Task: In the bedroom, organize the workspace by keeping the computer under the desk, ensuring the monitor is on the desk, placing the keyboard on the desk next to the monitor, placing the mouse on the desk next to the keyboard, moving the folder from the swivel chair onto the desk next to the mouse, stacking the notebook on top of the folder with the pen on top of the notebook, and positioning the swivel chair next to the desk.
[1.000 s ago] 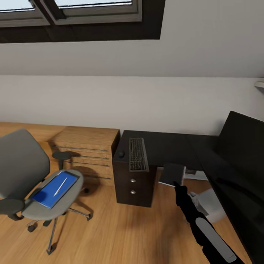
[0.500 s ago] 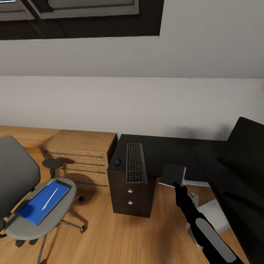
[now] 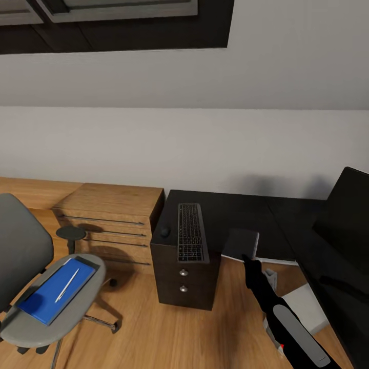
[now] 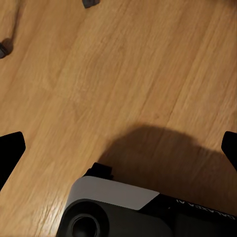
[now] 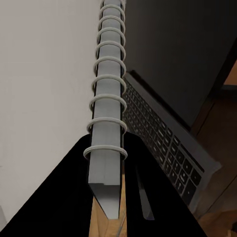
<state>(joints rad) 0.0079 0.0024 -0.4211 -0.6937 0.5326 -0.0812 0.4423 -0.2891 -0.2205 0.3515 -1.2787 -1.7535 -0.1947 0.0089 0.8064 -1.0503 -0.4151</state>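
Observation:
My right gripper (image 3: 249,262) is shut on the lower edge of the notebook (image 3: 241,244), held upright over the front of the black desk (image 3: 230,210). In the right wrist view the notebook's spiral spine (image 5: 106,108) runs between the dark fingers (image 5: 74,187). The keyboard (image 3: 191,232) lies on the drawer end of the desk, with the mouse (image 3: 164,231) just to its left. The monitor (image 3: 348,205) stands at the right edge. On the swivel chair (image 3: 31,287) lies the blue folder (image 3: 54,293) with the pen (image 3: 67,285) on it. My left gripper (image 4: 118,148) hangs open over the floor.
Low light-wood shelving (image 3: 113,215) stands against the wall between the chair and the desk. A pale grey box (image 3: 307,307) sits on the floor under the desk, beside my right arm. Wood floor (image 3: 169,333) lies in front of the drawer unit (image 3: 184,279).
The whole picture has shifted, so the camera moved: chair and desk now sit lower and further left. The notebook stays in my right gripper.

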